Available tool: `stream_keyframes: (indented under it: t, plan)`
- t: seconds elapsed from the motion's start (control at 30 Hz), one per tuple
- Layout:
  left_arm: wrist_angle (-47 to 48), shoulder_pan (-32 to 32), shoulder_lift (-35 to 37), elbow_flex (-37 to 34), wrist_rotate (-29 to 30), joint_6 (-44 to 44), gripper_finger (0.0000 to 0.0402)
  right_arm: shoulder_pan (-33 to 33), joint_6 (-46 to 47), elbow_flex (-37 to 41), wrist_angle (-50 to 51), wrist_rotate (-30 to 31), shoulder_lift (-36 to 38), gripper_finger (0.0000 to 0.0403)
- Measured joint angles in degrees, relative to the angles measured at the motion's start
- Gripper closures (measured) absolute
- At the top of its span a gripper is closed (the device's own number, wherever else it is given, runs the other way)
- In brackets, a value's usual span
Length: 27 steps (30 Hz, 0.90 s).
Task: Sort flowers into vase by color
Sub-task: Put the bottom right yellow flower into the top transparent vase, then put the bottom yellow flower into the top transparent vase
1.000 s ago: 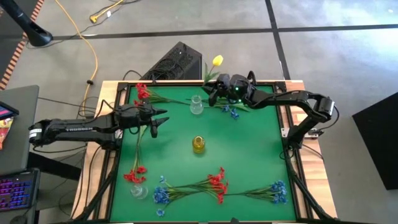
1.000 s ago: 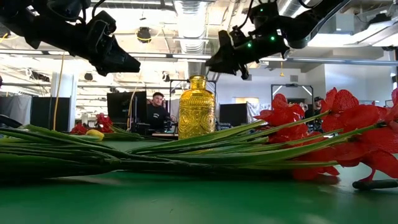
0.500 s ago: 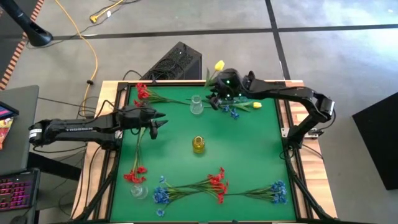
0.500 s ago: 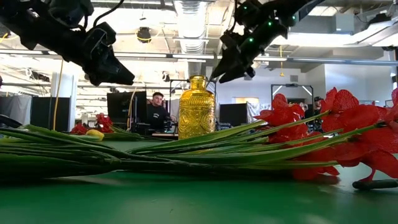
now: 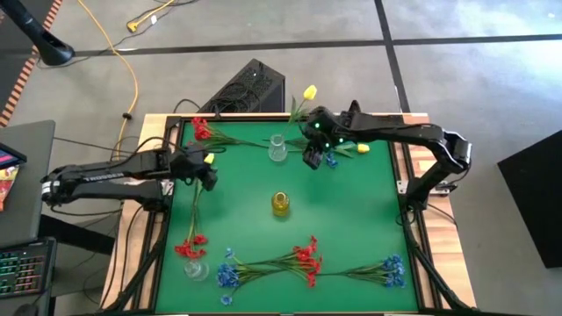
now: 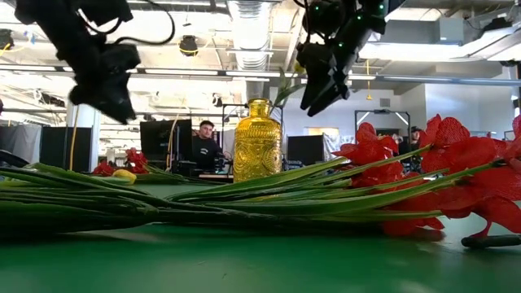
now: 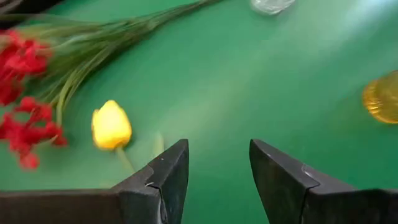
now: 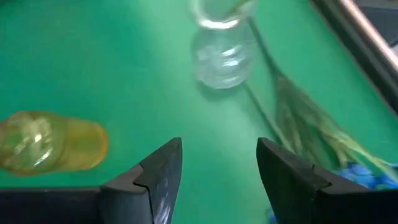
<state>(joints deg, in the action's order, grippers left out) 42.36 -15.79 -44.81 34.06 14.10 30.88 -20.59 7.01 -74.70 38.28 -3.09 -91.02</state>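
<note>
A yellow tulip (image 5: 309,91) stands with its stem in the clear vase (image 5: 277,147) at the far side. My right gripper (image 5: 312,160) hangs open just right of that vase, above blue flowers (image 5: 328,159). My left gripper (image 5: 208,174) is open at the left, pointing down over the cloth beside a lying yellow tulip (image 7: 112,124) and red flowers (image 7: 25,93). A yellow vase (image 5: 280,204) stands in the middle. Red sprays (image 5: 303,259) and blue sprays (image 5: 386,270) lie near the front edge.
Another yellow tulip (image 5: 363,147) lies under my right arm. A second clear vase (image 5: 195,269) stands at the near left with red blooms (image 5: 189,248) beside it. A raised dark frame (image 5: 408,189) edges the green cloth. In the low view a person (image 6: 202,146) sits beyond the table.
Both grippers have tipped from nearly level to pointing steeply down. My right gripper has come away from the far edge toward the table's middle, beside the clear vase. My left gripper has drawn back a little toward the left edge, uncovering the yellow tulip beside it.
</note>
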Motion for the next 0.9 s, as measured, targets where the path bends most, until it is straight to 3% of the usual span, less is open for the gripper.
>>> stream_keyframes:
  t: [0.2,0.47,0.57,0.9]
  plan:
    - [4.7,0.0,-4.6,-0.4,1.8,5.5,0.0243,5.4,0.0,0.1,1.8,0.7,0.0,0.0168]
    - [5.3,0.0,-13.7,-0.4,1.9,5.5,0.0243,12.6,0.0,0.7,5.5,12.9,0.0,0.0168]
    - [5.5,0.0,-15.4,-0.4,1.8,4.9,0.0243,14.5,0.0,2.6,5.4,14.9,0.3,0.0168]
    - [7.7,0.0,-14.6,-1.0,3.5,5.7,0.0243,14.8,1.9,15.1,-8.5,15.1,7.6,0.0168]
